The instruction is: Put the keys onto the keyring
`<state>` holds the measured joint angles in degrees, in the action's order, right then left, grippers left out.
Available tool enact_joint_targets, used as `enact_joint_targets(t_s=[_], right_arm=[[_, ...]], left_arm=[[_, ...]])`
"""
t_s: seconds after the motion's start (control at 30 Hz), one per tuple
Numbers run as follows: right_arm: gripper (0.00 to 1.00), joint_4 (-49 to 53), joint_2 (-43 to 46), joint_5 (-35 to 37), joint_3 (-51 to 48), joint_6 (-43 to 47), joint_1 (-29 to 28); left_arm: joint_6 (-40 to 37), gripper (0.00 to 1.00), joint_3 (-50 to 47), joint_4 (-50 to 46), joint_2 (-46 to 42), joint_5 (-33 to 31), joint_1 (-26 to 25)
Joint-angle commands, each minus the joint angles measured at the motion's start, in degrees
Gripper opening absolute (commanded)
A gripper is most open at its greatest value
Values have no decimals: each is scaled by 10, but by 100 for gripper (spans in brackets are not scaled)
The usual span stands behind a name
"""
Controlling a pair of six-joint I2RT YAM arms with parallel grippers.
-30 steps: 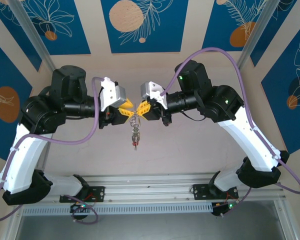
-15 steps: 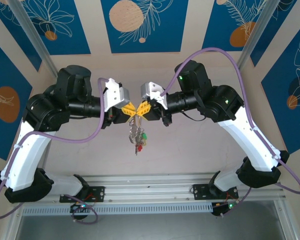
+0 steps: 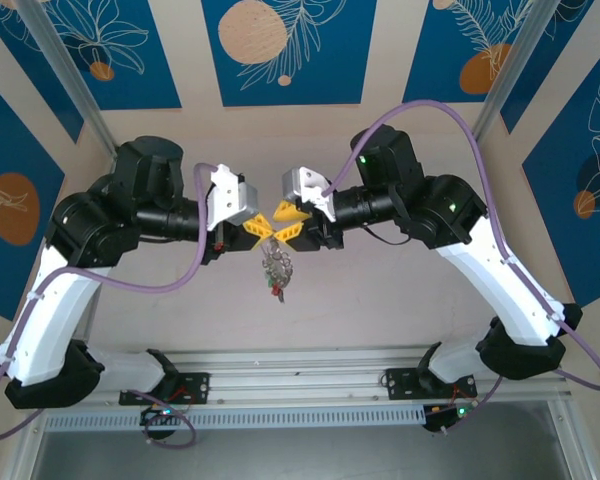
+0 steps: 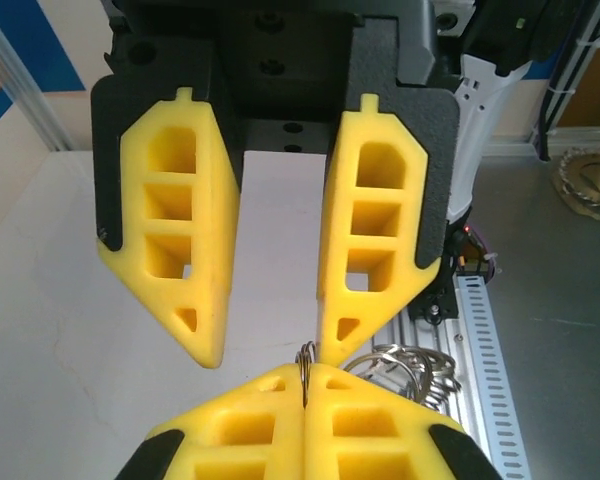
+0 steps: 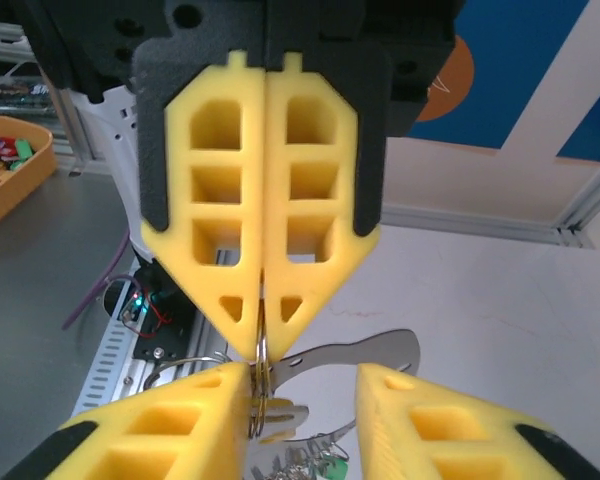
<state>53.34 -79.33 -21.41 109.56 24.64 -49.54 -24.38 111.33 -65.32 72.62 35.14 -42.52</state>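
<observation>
Table (image 3: 380, 290) pale | left claw (image 4: 305, 382) clenched on keyring (image 5: 262, 345) | right claw (image 5: 305, 378) parted | keys (image 3: 276, 270) bunched, indistinct

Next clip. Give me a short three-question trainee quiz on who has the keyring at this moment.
1. True or false: the right gripper is clamped on the keyring.
2. Which one pinches the keyring wire between closed yellow pads? A) the left gripper B) the right gripper C) neither
3. Fill in: in the top view, the keys dangle ___ the meeting fingertips.

Key: 1. False, its jaws stand apart. 2. A. 3. below.
</observation>
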Motion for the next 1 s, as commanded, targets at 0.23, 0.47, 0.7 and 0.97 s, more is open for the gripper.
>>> enact_joint_targets(t_s=[0.23,0.47,0.7,0.97], right_arm=[[17,-58,61,-53,-70,-40,14],[21,-60,66,-101,-73,-32,15],[26,-97,80,-136,-97,-46,15],[22,-110,72,-144,-100,-55,15]], left_arm=[[6,0,-22,77,-38,70,-6],[6,0,-23,81,-42,75,-6],[5,0,-23,85,-42,82,-5],[6,0,-19,85,-37,90,-6]])
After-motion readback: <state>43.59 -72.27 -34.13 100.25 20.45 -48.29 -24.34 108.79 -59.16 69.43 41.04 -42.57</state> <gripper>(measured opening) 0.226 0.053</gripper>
